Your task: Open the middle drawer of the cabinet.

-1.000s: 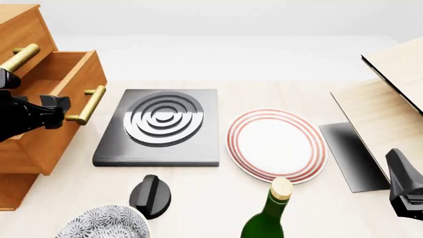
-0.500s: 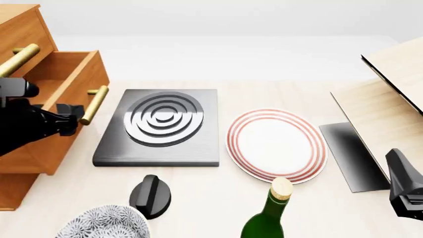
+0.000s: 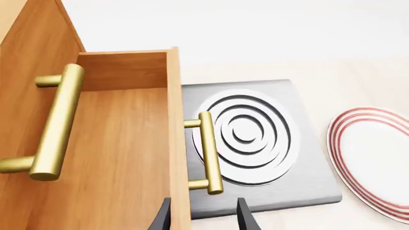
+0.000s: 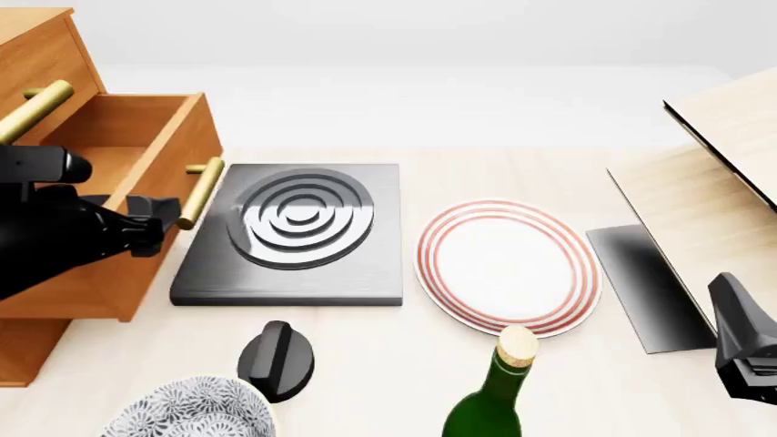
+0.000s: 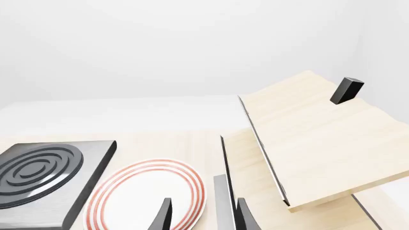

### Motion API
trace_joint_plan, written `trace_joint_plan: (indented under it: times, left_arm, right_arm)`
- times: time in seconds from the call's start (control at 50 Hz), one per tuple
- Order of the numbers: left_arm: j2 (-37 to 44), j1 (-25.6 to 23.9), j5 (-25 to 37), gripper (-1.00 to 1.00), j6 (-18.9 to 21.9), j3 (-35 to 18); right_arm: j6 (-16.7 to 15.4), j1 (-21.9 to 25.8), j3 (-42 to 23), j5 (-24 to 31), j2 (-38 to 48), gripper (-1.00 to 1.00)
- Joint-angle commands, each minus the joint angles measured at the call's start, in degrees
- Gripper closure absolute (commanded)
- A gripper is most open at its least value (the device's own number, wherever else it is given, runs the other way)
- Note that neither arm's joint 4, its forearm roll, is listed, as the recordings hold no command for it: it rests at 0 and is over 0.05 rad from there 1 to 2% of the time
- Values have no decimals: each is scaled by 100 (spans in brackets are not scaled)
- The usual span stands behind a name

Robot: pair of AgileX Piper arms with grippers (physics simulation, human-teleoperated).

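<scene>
1. The middle drawer (image 4: 116,196) is seen pulled well out of the cabinet (image 4: 31,55) — over the hob's (image 4: 297,228) left edge.
2. The left gripper (image 3: 202,218) is held spread, fingers either side of the drawer's front edge, below the brass handle (image 3: 210,153).
3. The right gripper (image 5: 202,215) is parted, holding nothing.

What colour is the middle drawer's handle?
Brass-gold bar handle, clearest in the left wrist view.

Brightness: high, even, diffuse.
Shadows: soft and faint on the worktop (image 4: 401,364).
Glare: mild sheen on the hob plate (image 4: 297,228).
Focus: sharp throughout, no blur.
</scene>
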Motion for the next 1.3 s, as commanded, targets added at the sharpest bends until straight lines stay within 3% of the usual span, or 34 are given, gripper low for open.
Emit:
trace_joint_plan:
  times: [0.02,0.32,0.56,0.68,0.82,0.92,1.1,1.2,1.24,1.3]
  left_arm:
    - [-56,-498,32,-100,-59,20]
    - [442,-1146,-115,-100,-209,-478]
    - [734,-2274,-15,-100,-428,-965]
    - [779,-2526,-73,-100,-433,-924]
    - [670,-2516,40,-100,-439,-980]
    - [-84,-2379,602,-100,-302,-1260]
    - [-2127,-1516,1827,-100,805,-1728]
    - [-2843,-1179,2245,-100,1112,-1733]
    - [-3215,-1033,2375,-100,1417,-1702]
    - [-3657,-753,2621,-100,1437,-1799]
  right_arm:
    - [0,0,0,1,-2,-100]
    - [0,0,0,0,-1,-100]
    - [-1,1,0,1,-2,-100]
    - [0,0,0,0,-1,-100]
    - [0,-1,0,1,-2,-100]
    - [-2,0,0,-1,2,-100]
    - [0,0,0,1,-1,-100]
    - [0,-1,0,0,0,-100]
    - [0,0,0,1,-1,-100]
    - [0,-1,0,-1,1,-100]
